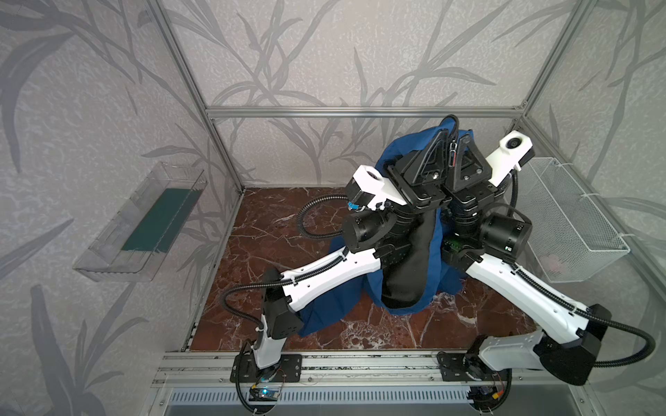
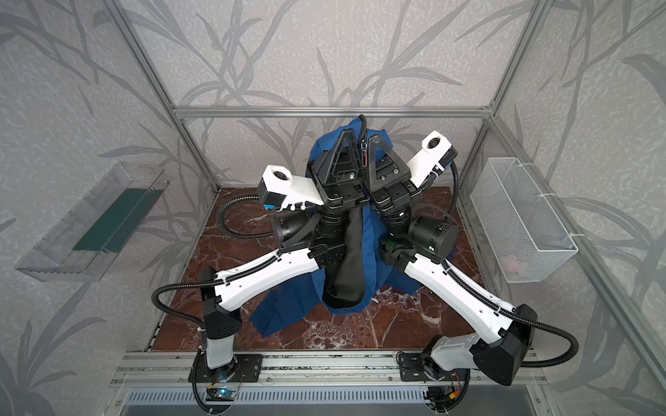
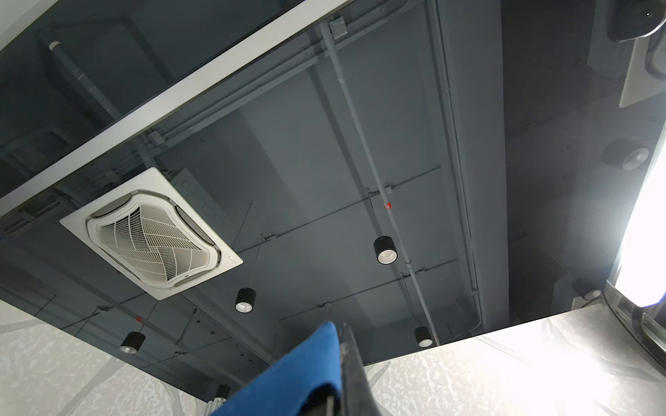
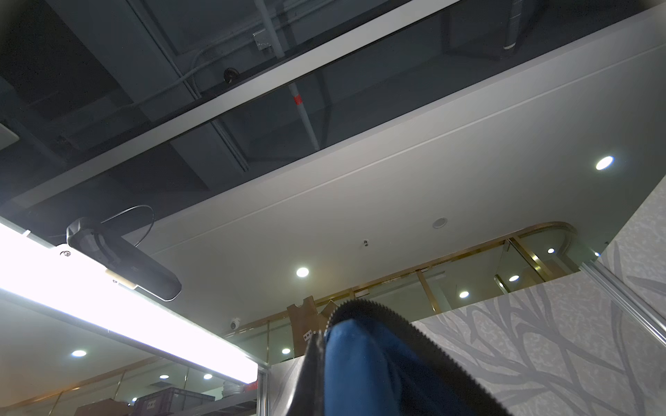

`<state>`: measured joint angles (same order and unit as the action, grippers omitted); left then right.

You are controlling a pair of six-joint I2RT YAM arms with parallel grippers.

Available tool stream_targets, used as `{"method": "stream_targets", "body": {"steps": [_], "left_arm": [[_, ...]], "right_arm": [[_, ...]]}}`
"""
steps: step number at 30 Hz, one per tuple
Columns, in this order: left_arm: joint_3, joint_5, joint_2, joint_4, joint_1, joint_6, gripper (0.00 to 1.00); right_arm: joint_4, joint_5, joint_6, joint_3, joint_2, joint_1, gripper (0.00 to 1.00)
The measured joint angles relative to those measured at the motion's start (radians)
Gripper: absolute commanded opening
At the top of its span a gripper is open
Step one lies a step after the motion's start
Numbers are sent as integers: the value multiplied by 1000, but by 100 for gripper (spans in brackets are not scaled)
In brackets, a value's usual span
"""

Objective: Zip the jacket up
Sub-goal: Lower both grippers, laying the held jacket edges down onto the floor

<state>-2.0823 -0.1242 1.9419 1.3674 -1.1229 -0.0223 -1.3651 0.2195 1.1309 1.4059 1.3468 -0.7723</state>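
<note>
The jacket (image 1: 394, 153) (image 2: 277, 317), blue with a black lining (image 1: 407, 266), hangs from both raised grippers down to the table. My left gripper (image 1: 442, 132) (image 2: 346, 132) and right gripper (image 1: 467, 135) (image 2: 375, 135) point upward side by side, each shut on the jacket's top edge. A loop of dark zipper tape (image 1: 452, 120) arches over them. Between them hangs a small silver and red piece (image 1: 453, 155). In the left wrist view, blue cloth (image 3: 299, 374) lies against a black finger (image 3: 355, 378). The right wrist view shows blue cloth (image 4: 360, 371) edged with zipper teeth (image 4: 414, 331).
The table (image 1: 274, 230) is brown marble, fenced by an aluminium frame (image 1: 360, 111). A clear plastic bin (image 1: 140, 223) hangs on the left wall. A white wire basket (image 1: 569, 219) hangs on the right wall, close to my right elbow. Both wrist views look up at the ceiling.
</note>
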Motion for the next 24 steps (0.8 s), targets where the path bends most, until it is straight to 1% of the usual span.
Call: {"method": "stream_targets", "body": {"steps": [10, 13, 15, 17, 20, 22, 23, 24], "left_arm": [[50, -1, -25, 6, 0, 3, 0], [83, -2, -40, -11, 0, 8, 0], [134, 6, -68, -41, 0, 20, 0], [209, 34, -119, -108, 8, 32, 0], [316, 129, -219, -283, 41, 27, 0], [339, 191, -277, -466, 105, -2, 0], [336, 221, -299, -558, 151, -23, 0], [325, 256, -319, -677, 217, -52, 0]], "right_arm": [[0, -2, 0, -10, -5, 13, 0], [1, -9, -2, -60, -35, 34, 0], [6, -27, -9, -116, -71, 52, 0], [29, -48, -21, -192, -121, 78, 0], [87, -85, -32, -325, -198, 123, 0], [132, -117, -35, -411, -233, 155, 0], [158, -133, -33, -455, -243, 172, 0], [186, -146, -26, -490, -246, 193, 0]]}}
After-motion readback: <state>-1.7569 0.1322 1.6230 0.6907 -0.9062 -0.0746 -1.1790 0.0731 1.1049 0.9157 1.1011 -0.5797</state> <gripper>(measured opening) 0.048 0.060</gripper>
